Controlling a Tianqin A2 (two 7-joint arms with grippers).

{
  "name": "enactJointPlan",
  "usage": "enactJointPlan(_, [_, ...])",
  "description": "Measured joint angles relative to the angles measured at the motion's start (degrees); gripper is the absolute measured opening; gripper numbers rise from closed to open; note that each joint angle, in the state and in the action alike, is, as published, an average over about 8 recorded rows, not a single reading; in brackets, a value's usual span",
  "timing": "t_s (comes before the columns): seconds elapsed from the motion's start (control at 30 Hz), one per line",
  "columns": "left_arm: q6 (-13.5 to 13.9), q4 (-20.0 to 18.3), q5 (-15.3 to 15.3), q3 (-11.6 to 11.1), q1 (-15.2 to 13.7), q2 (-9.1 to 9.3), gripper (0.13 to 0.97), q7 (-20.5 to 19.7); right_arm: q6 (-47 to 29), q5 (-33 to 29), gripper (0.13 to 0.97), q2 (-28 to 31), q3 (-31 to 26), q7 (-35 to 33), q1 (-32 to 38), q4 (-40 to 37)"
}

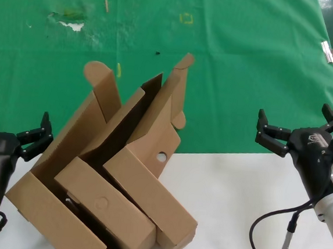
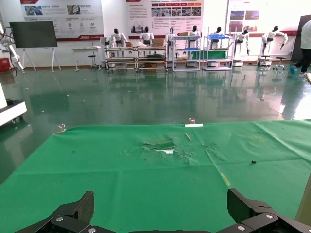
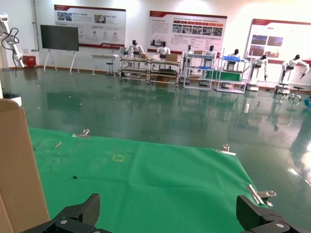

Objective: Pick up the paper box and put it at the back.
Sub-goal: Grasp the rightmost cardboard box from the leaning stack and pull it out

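The paper box (image 1: 149, 187) is brown cardboard with a small round hole in its flap. It stands open on the white tabletop (image 1: 231, 188) at front left, its lid (image 1: 171, 101) raised over the green cloth's edge. It leans against a like box (image 1: 98, 209) with a circle outline. The green cloth (image 1: 248, 62) covers the back. My left gripper (image 1: 42, 131) is open and empty just left of the boxes. My right gripper (image 1: 299, 125) is open and empty, well right of them. Both wrist views show open grippers (image 2: 161, 206) (image 3: 167, 208) over green cloth (image 2: 146, 174) (image 3: 170, 179).
A third, similar open cardboard box (image 1: 43, 201) stands beside the other two at front left. The cloth has a pale worn patch (image 1: 70, 23) and small yellow marks (image 1: 187, 18). A metal clip (image 1: 331, 52) holds its right edge. A cardboard edge (image 3: 17, 165) shows in the right wrist view.
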Motion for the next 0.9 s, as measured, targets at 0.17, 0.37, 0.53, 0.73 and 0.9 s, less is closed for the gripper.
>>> enactJointPlan(0.17, [0.0,0.0,0.0,0.0,0.0,0.00,0.966,0.0,0.0,0.0,0.966,0.0,0.0,0.0,0.0,0.0])
enactJointPlan(0.37, [0.0,0.0,0.0,0.0,0.0,0.00,0.966,0.0,0.0,0.0,0.966,0.0,0.0,0.0,0.0,0.0])
enactJointPlan(0.53, [0.0,0.0,0.0,0.0,0.0,0.00,0.966,0.0,0.0,0.0,0.966,0.0,0.0,0.0,0.0,0.0])
enactJointPlan(0.73, [0.0,0.0,0.0,0.0,0.0,0.00,0.966,0.0,0.0,0.0,0.966,0.0,0.0,0.0,0.0,0.0])
enactJointPlan(0.9, [0.0,0.0,0.0,0.0,0.0,0.00,0.966,0.0,0.0,0.0,0.966,0.0,0.0,0.0,0.0,0.0])
